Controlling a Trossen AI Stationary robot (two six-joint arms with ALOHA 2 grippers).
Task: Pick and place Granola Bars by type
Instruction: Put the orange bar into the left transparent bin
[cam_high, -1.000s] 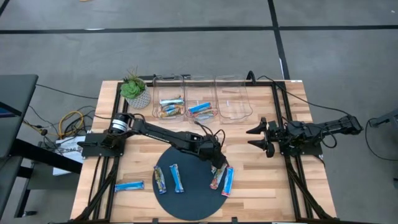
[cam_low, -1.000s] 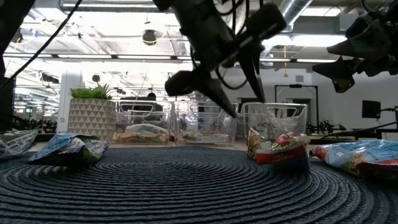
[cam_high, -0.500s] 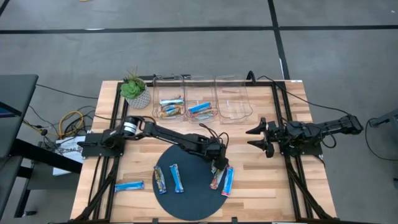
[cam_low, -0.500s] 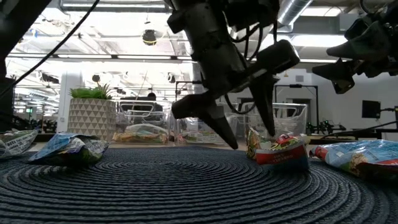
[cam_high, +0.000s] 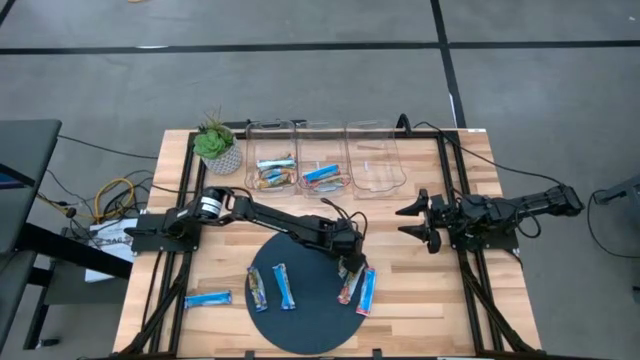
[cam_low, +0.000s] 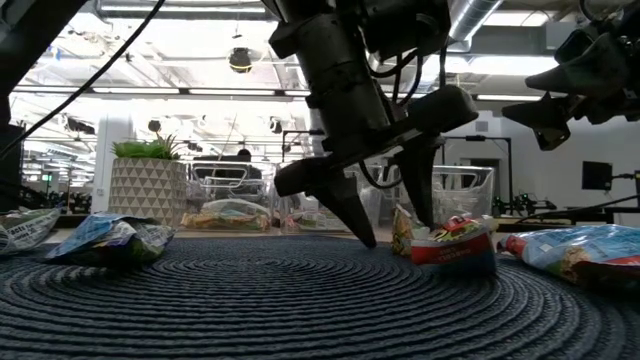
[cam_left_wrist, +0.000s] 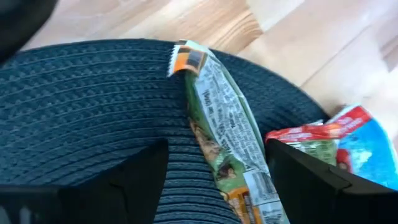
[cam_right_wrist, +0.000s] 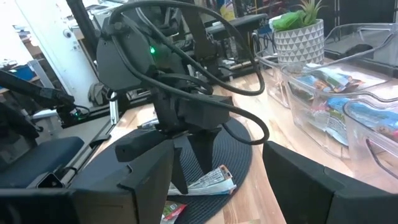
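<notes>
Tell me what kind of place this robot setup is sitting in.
Probably a robotics lab or open industrial workspace. The wooden table sits on a bare concrete floor with taped lines, the low view shows exposed ceiling ducts and strip lights, and loose cables trail beside it.

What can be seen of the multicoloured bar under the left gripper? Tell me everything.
The multicoloured bar is a slim wrapped bar, its crinkly wrapper green with an orange end, white print and crimped, serrated seals. It lies flat near the right edge of the dark woven mat, with a blue and red bar close beside it. The left gripper is open, low over it with a finger on either side. No contact is visible.
</notes>
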